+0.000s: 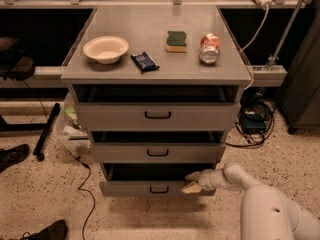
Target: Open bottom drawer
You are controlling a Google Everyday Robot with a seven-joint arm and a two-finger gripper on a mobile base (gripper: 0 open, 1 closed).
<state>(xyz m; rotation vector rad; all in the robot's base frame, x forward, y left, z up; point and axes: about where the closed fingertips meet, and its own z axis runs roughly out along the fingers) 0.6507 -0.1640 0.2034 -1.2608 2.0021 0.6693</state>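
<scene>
The bottom drawer is the lowest and narrowest grey front of the cabinet, with a small black U-shaped handle. It stands partly pulled out, with a dark gap above its front. My gripper comes in from the right on a white arm, just right of the handle. One tan finger is behind the drawer front's top edge and one is before it, open around that edge.
The middle drawer and top drawer also stand slightly out. On the cabinet top are a bowl, a blue packet, a sponge and a can. A cable, shoes and a plastic bag lie at the left.
</scene>
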